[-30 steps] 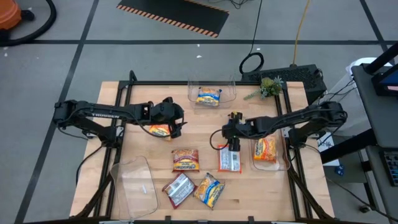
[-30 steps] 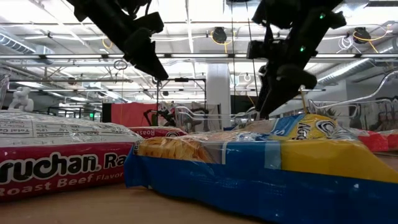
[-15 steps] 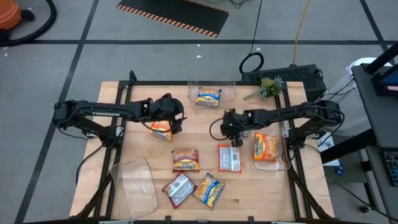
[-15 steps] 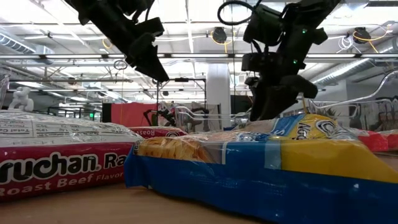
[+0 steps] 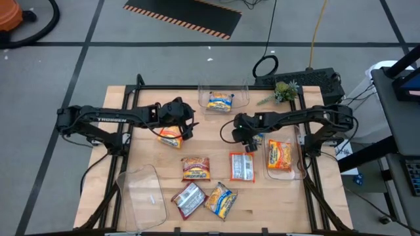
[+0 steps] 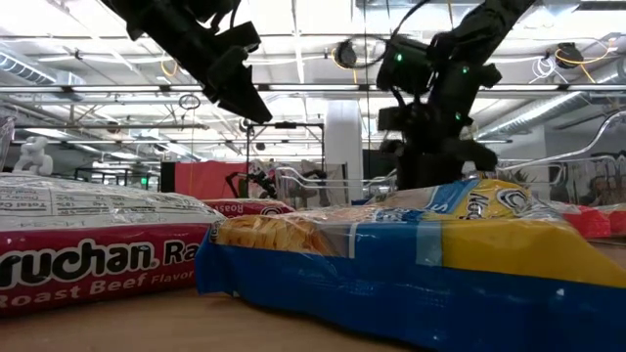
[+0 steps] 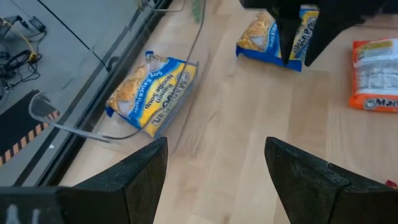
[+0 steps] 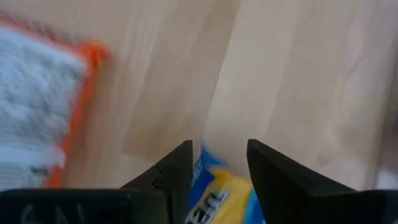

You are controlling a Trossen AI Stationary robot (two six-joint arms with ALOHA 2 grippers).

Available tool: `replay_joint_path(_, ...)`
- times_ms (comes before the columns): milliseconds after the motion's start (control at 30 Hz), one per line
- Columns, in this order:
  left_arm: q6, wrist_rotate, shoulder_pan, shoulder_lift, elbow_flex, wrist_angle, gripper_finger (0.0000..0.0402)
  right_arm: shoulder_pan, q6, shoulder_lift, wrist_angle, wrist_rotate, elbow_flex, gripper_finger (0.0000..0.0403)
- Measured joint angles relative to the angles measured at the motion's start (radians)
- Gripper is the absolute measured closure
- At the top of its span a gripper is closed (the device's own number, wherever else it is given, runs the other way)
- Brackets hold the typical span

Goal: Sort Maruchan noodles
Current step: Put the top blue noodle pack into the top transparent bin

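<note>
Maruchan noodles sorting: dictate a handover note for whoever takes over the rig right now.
Left hand: open, holding nothing, beside loose orange packet.
Right hand: down over mid-table blue-and-yellow packet.
Done: binned blue-and-yellow packet in far bin; binned orange packet in right bin.
Left: those two loose ones, plus face-up red packet, flipped orange packet, red packet, front blue-and-yellow packet.
</note>
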Motion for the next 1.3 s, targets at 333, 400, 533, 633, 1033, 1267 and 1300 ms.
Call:
replay_joint_path(333,0.013,0.0,0.001,0.0,0.0,0.011,0.0128,0.002,-0.063,0.094,0.011,0.034,0.002,0.0267)
replay_joint_path(400,0.013,0.0,0.001,0.0,0.0,0.011,0.0128,0.004,-0.086,0.092,0.013,0.039,0.002,0.0279)
replay_joint_path(533,0.013,0.0,0.001,0.0,0.0,0.012,0.0128,0.003,-0.09,0.08,0.034,0.055,0.0,0.0318)
replay_joint_path(633,0.016,0.0,0.001,0.0,0.0,0.012,0.0128,0.001,-0.09,0.067,0.026,0.06,0.0,0.0357)
replay_joint_path(1033,-0.01,0.0,0.001,0.0,0.0,0.127,0.0128,0.003,-0.058,0.064,0.047,0.093,0.032,0.0401)
replay_joint_path(1267,-0.036,0.0,0.001,0.001,0.0,0.143,0.0128,0.022,0.024,0.064,0.049,0.253,0.111,0.0402)
replay_joint_path(1300,-0.044,0.0,0.001,0.001,0.0,0.144,0.0128,0.026,0.033,0.064,0.049,0.275,0.121,0.0402)
